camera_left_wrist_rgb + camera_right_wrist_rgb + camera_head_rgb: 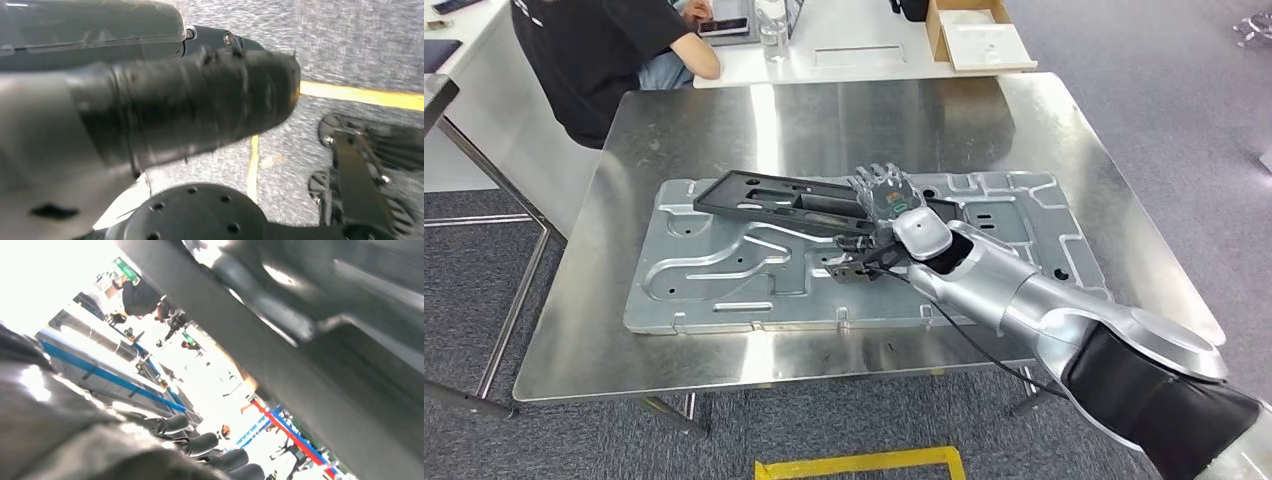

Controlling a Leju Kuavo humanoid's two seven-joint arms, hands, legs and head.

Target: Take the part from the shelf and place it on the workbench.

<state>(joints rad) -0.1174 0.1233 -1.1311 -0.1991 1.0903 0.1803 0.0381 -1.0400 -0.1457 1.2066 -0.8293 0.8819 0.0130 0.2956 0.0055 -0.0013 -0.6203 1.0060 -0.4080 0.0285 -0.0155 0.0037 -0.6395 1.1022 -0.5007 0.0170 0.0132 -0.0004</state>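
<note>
Silver and grey, the robot's right arm reaches in from nearest the camera toward the large stamped grey metal panel [844, 255], which I take as the landmark here. The right hand [890, 200] sits over the panel's middle with its fingers spread open at the near end of a long flat black plastic part [774, 198]; the hand is open over that part, palm down. The part lies lengthwise over the panel's far half, its far end pointing toward the panel's far left corner and appearing slightly lifted or resting at a shallow tilt; I cannot tell whether it touches the panel along its whole length. Judged from this, the part is already off the shelf and over the worktop, and the open hand is likely letting go of it.

The panel itself lies flat on the shiny steel worktop [1064, 140], covering most of its middle, so the part ends up on the panel rather than on bare steel.

The left hand [150, 115] hangs low beside the body above grey carpet; whether it is spread or curled I cannot tell.

Beyond the panel's far edge, past the worktop, a person in a black shirt [599, 55] sits at a white table [864, 40].
</note>
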